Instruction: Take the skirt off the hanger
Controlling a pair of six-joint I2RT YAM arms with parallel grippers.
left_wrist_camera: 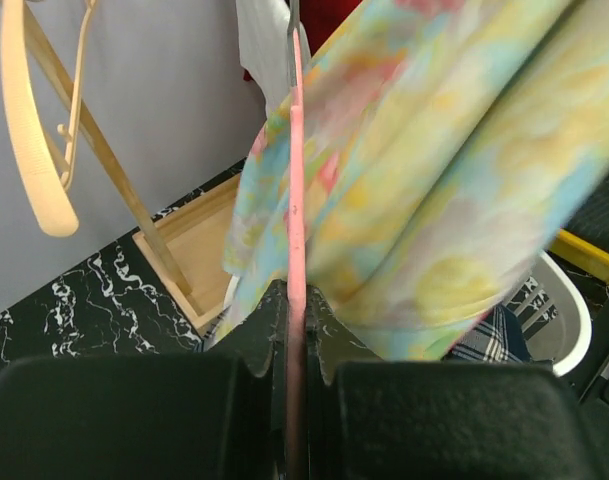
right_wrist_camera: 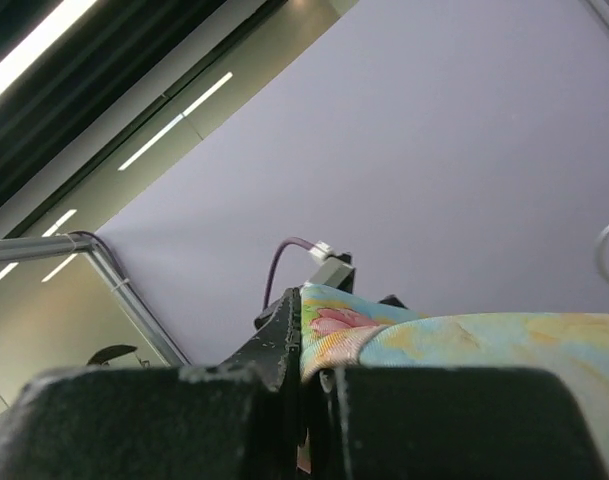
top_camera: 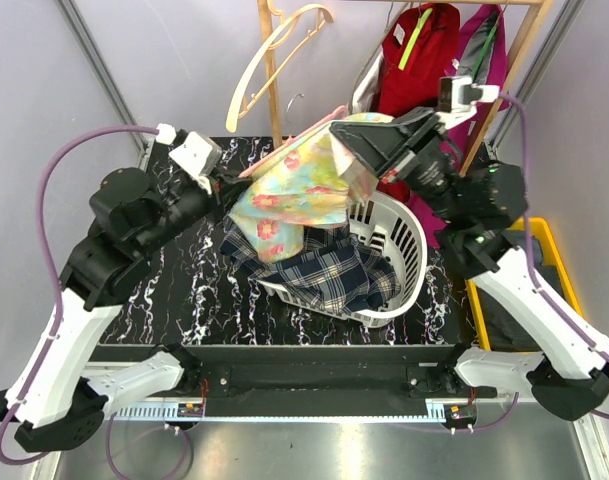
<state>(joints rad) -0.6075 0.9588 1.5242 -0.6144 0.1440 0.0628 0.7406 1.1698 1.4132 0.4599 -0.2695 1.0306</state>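
Observation:
The skirt (top_camera: 294, 195) is a pastel floral cloth in yellow, blue and pink, held up over the basket between both arms. It hangs from a thin pink hanger (left_wrist_camera: 296, 200), whose bar runs straight out of my left gripper (left_wrist_camera: 296, 300). That gripper is shut on the bar. In the top view the hanger (top_camera: 274, 155) slants up to the right from the left gripper (top_camera: 224, 185). My right gripper (right_wrist_camera: 309, 335) is shut on a folded edge of the skirt (right_wrist_camera: 464, 340). From above, the right gripper (top_camera: 359, 150) sits at the cloth's upper right corner.
A white laundry basket (top_camera: 409, 250) with dark plaid cloth (top_camera: 334, 270) stands under the skirt. Behind it is a wooden rack (top_camera: 271, 90) with a cream hanger (top_camera: 274, 55), and red and magenta garments (top_camera: 419, 60) hang at the back right. A yellow bin (top_camera: 549, 240) stands right.

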